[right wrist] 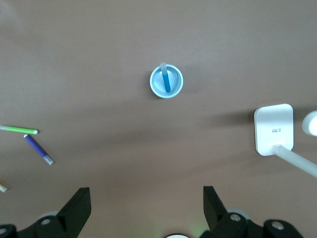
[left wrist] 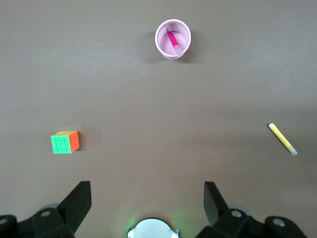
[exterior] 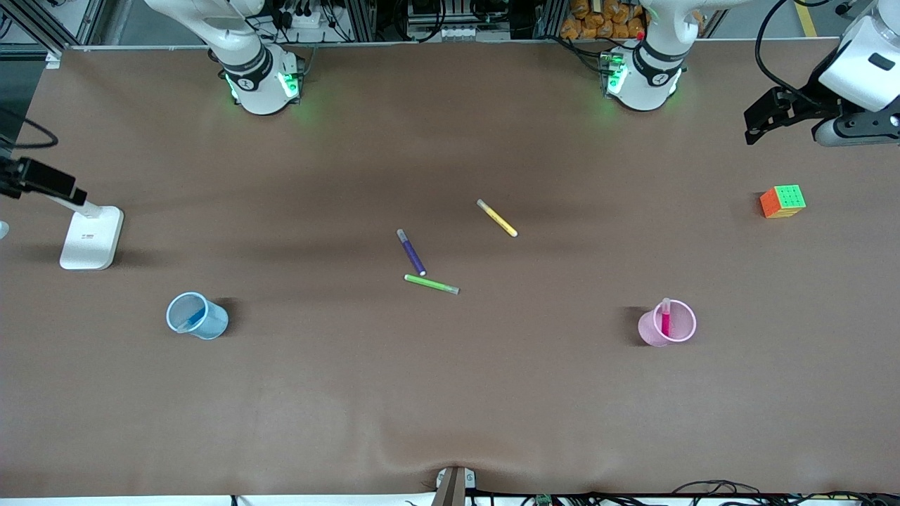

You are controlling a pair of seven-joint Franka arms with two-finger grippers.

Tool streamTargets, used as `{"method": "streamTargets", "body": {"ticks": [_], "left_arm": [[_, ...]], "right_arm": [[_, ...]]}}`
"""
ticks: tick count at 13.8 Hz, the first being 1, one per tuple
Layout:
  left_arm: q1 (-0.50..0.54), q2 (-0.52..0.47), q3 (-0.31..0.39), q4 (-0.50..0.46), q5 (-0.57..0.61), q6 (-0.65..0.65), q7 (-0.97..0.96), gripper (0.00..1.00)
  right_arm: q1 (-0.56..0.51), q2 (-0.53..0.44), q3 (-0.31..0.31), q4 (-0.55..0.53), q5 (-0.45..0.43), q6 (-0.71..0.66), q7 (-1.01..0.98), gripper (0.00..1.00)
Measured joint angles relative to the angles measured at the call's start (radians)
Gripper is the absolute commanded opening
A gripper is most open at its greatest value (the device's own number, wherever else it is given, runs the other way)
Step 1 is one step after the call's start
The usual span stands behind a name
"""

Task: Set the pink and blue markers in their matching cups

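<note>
The light blue cup [exterior: 213, 325] stands toward the right arm's end of the table with the blue marker [exterior: 191, 317] leaning inside it. Both also show in the right wrist view, the cup [right wrist: 154, 85] and the marker [right wrist: 166, 80]. The pale pink cup [exterior: 648, 330] stands toward the left arm's end with the pink marker [exterior: 665, 320] inside it. Both also show in the left wrist view, the cup [left wrist: 160, 43] and the marker [left wrist: 172, 40]. My left gripper [left wrist: 147, 191] is open and empty, high over the table. My right gripper [right wrist: 146, 194] is open and empty, high over the table.
A purple pen [exterior: 411, 251], a green pen [exterior: 431, 284] and a yellow pen [exterior: 497, 218] lie in the middle of the table. A colour cube [exterior: 782, 201] sits at the left arm's end. A white camera stand [exterior: 91, 237] stands at the right arm's end.
</note>
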Motion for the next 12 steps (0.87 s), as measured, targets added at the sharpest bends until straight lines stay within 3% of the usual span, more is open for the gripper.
{"method": "streamTargets", "body": {"ticks": [3, 6, 12], "left_arm": [[0.012, 0.008, 0.005, 0.002, 0.000, 0.003, 0.000, 1.00], [0.018, 0.013, 0.005, 0.004, 0.000, 0.003, 0.000, 1.00], [0.029, 0.013, 0.006, 0.004, 0.000, 0.003, 0.001, 1.00]], "right_arm": [[0.000, -0.132, -0.002, -0.213, -0.001, 0.078, 0.000, 1.00], [-0.003, -0.181, -0.004, -0.329, -0.001, 0.104, -0.034, 1.00], [0.003, -0.179, 0.009, -0.239, -0.007, 0.109, -0.118, 1.00]]}}
